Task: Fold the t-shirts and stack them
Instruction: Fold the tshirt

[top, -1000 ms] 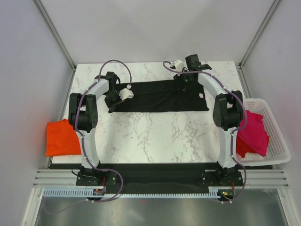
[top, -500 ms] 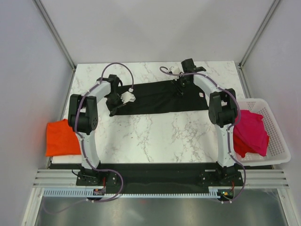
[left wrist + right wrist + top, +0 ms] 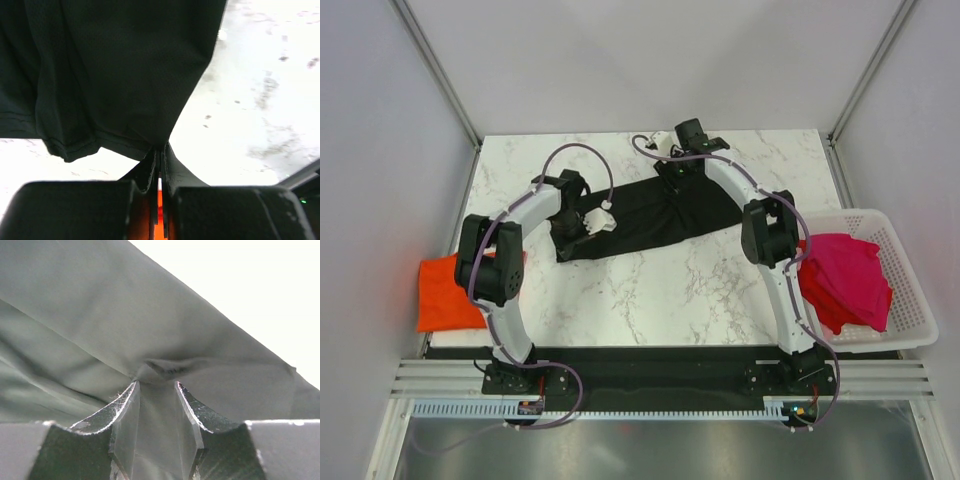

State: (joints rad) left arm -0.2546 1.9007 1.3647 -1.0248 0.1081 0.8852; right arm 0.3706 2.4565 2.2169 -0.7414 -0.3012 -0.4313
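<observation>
Elbows splay; left pincer [image 3: 159, 150] (clamped) pinches black t-shirt, right pincer [image 3: 156, 385] (part open) is over it.

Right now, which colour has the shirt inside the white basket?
Magenta-pink; the shirt shows best in the top external view.

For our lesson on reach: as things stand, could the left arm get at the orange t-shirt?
Probably not straight away. The left gripper is shut on the black t-shirt and would have to let go first. Otherwise the orange t-shirt lies at the left edge of the table, with the left elbow over part of it.
</observation>
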